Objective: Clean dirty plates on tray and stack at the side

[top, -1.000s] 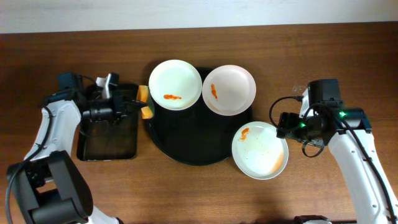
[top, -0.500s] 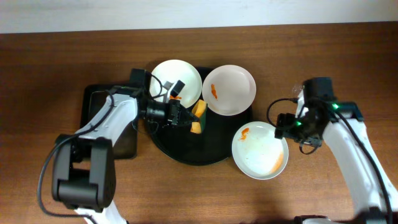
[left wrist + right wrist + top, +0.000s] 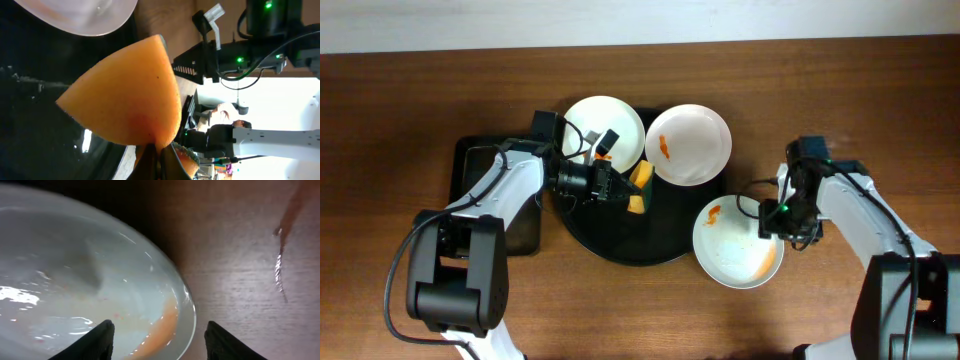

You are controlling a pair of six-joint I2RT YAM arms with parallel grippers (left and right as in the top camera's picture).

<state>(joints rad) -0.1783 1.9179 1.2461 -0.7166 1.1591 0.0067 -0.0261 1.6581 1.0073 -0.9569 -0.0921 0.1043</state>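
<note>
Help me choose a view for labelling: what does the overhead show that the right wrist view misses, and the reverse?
Only overhead: the round tray, the left plate, the middle plate, and the left gripper shut on a sponge. Only right wrist: a wet streak on the wood, and how the right gripper holds its open fingers either side of a rim. Both: the third plate with its orange smear.

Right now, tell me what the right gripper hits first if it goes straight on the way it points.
Most likely the rim of the smeared plate, which sits between the right gripper's jaws; how far off is unclear.
</note>
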